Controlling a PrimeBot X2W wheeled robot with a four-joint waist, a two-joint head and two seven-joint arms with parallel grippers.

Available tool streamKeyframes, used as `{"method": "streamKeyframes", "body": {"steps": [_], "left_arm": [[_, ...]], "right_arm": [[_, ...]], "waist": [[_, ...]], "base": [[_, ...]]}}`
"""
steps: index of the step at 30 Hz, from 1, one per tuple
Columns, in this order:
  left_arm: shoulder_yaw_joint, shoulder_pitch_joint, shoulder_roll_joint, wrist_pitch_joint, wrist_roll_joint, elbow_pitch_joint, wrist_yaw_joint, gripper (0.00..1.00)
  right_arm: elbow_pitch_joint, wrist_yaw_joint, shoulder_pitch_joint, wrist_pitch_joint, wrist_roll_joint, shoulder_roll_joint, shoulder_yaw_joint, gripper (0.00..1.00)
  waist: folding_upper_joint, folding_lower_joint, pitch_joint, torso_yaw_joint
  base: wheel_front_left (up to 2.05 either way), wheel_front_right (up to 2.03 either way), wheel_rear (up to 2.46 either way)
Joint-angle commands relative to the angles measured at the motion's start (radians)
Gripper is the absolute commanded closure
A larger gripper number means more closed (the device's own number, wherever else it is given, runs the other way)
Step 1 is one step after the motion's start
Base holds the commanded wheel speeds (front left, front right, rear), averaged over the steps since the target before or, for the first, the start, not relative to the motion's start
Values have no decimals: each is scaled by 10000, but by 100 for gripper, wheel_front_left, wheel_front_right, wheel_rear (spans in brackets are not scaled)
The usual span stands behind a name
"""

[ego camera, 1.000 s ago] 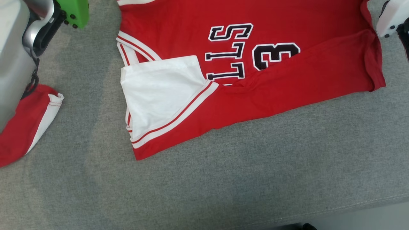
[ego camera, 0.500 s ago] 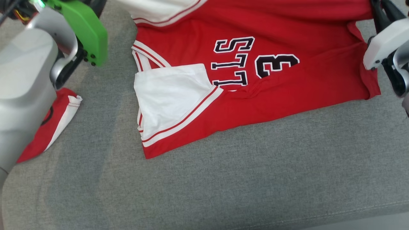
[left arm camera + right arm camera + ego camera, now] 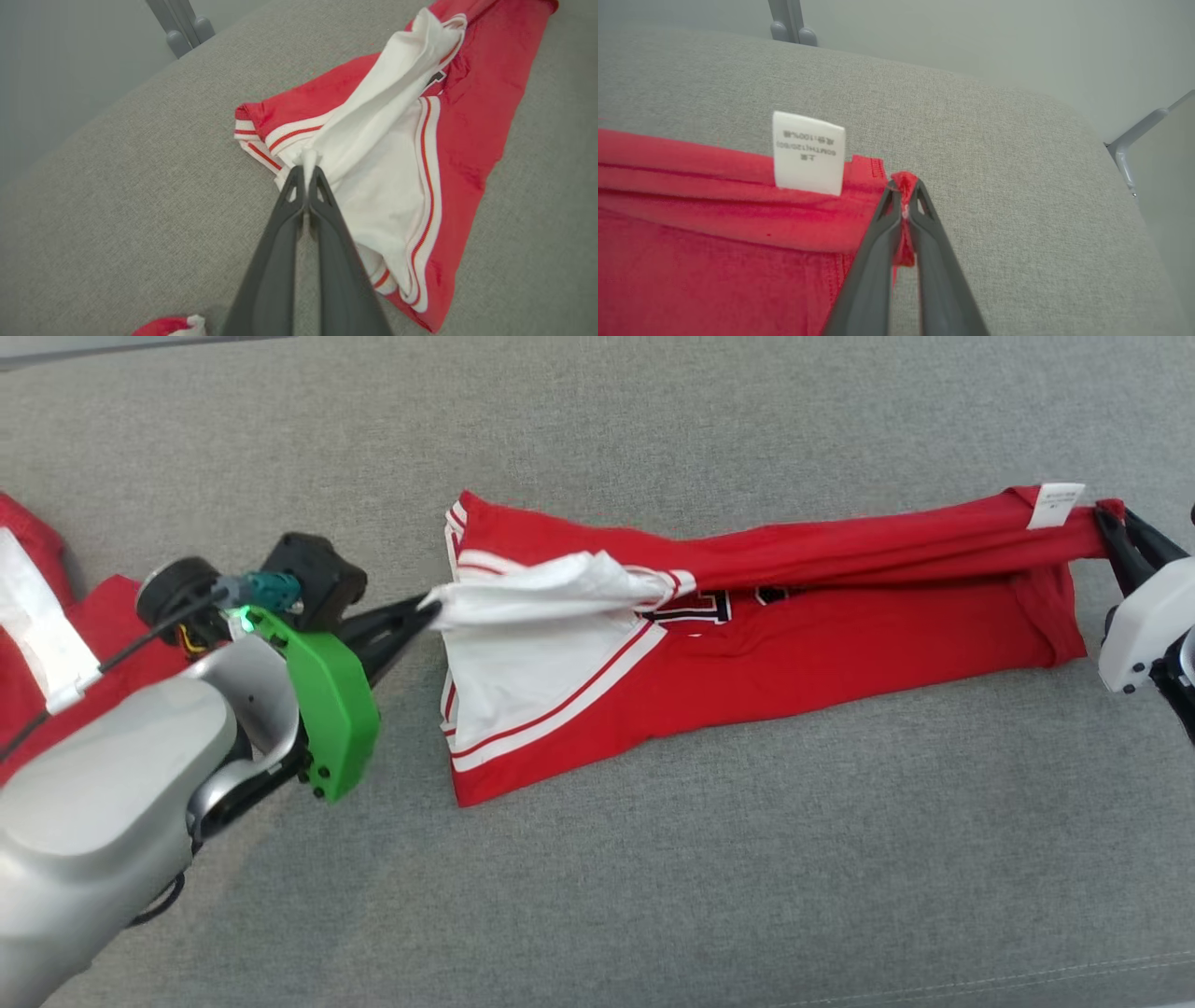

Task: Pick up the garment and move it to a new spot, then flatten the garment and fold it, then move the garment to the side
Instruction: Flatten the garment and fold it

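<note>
The garment [image 3: 794, 644] is a red jersey with white, red-striped trim, lying long and narrow on the grey cushion. Its upper layer is lifted and drawn taut between both grippers. My left gripper [image 3: 425, 607] is shut on the bunched white fabric at the jersey's left end, and the left wrist view shows the gripper [image 3: 307, 170] pinching that white cloth [image 3: 373, 121]. My right gripper [image 3: 1106, 518] is shut on the red hem corner at the right end. In the right wrist view the gripper [image 3: 905, 186] clamps the red corner beside a white care label [image 3: 808, 151].
Another red and white garment [image 3: 37, 616] lies at the far left behind my left arm, and a bit of it [image 3: 168, 325] shows in the left wrist view. The grey cushion [image 3: 653, 896] stretches wide in front. Grey metal frame legs [image 3: 789, 21] stand beyond its far edge.
The head camera has swung up, shifting the whole picture. The jersey's far edge has been lifted and pulled over the body, covering most of the black lettering.
</note>
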Motion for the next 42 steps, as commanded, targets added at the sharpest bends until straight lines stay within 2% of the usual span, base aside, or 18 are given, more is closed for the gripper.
{"method": "streamKeyframes", "body": {"steps": [1, 10, 15, 16, 17, 18, 24, 28, 35, 42], "left_arm": [[-22, 302, 174, 134, -22, -198, 13, 100], [-155, 1309, 355, 986, -145, -1100, 14, 100], [-184, 1717, 285, 1343, -208, -1266, 13, 100], [-185, 1796, 261, 1400, -230, -1268, 13, 100], [-189, 1880, 243, 1469, -260, -1247, 13, 59], [-185, 1927, 230, 1474, -273, -1208, 20, 0], [-117, 2299, 114, 1024, -386, -1013, 198, 0], [138, 2504, 36, 499, -544, -926, 432, 0], [1426, 2859, -345, -1612, -842, -546, 1681, 0], [1999, 3323, -743, -2891, -904, -19, 2286, 0]], "right_arm": [[-44, -21, 219, 103, 167, -141, 63, 100], [-604, -21, 766, 865, 1000, -597, 820, 100], [-871, -19, 962, 1296, 1362, -583, 1281, 100], [-901, -19, 966, 1331, 1401, -614, 1341, 20], [-931, -19, 969, 1380, 1456, -663, 1418, 0], [-921, -21, 979, 1457, 1573, -683, 1429, 0], [-737, -19, 1154, 1772, 2018, -925, 1450, 0], [-722, -19, 1199, 1534, 2318, -1123, 1288, 0], [-1127, -19, 1301, 410, 2755, -979, 745, 0], [-1882, -18, 1893, -288, 2860, -951, 406, 0]], "waist": [[0, 0, -142, 111], [0, 0, -307, 54], [0, 0, -382, -66], [0, 0, -399, -90], [0, 0, -423, -119], [0, 0, -450, -143], [0, 0, -790, -315], [0, 0, -1115, -403], [0, 0, -1550, -510], [0, 0, -1988, -454]], "base": [[0, 0, 0], [0, 0, 0], [0, 0, 0], [0, 0, 0], [0, 0, 0], [0, 0, 0], [0, 0, 0], [0, 0, 0], [0, 0, 0], [0, 0, 0]]}}
